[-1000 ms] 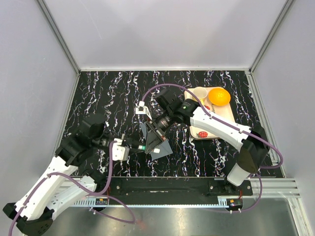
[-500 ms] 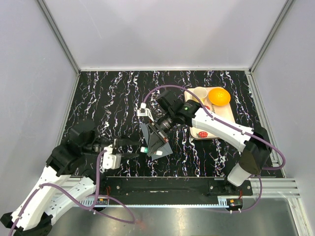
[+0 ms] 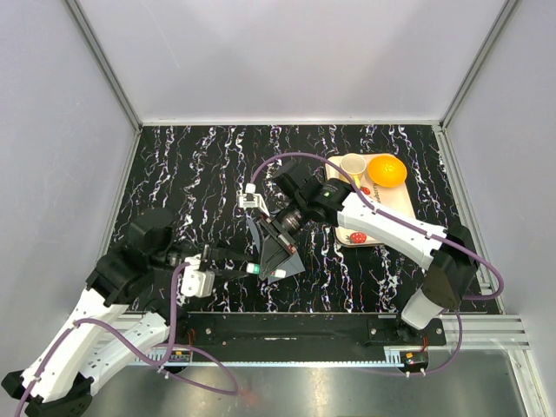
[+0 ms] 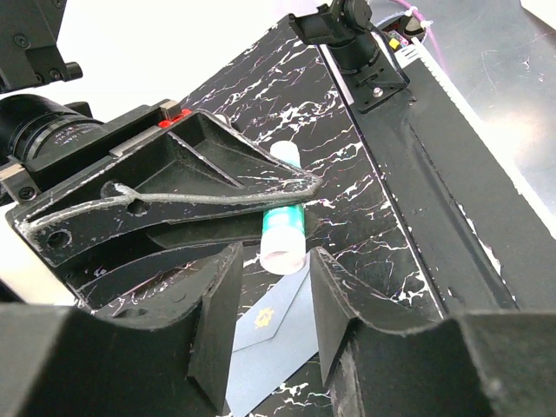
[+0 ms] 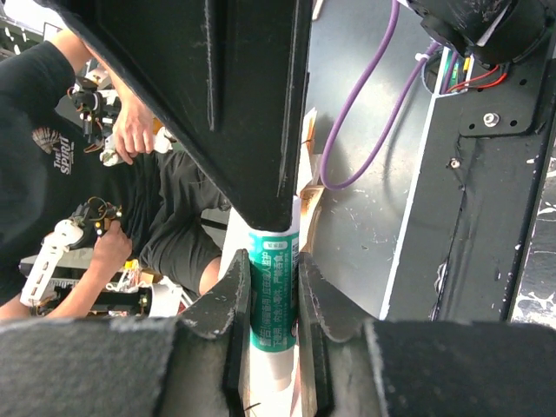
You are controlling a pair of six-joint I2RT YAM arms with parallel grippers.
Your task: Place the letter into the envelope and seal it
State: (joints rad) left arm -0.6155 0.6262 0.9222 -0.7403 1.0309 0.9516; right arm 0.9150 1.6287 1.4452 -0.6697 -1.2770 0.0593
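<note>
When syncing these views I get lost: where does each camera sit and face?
Top external: overhead behind the bases, facing the table; both arms show.
Left wrist: on the left arm, facing the envelope; left gripper shows.
Right wrist: on the right arm, facing past the near edge; right gripper shows.
Shared: both wrist views show the glue stick.

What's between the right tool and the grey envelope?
A green-and-white glue stick, pinched in the right tool, with its end high over the envelope. The left wrist view shows it best.

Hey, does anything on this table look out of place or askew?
Yes: the envelope lies askew to the table edges, and the right gripper clamps a teal-and-white tube high over it.
</note>
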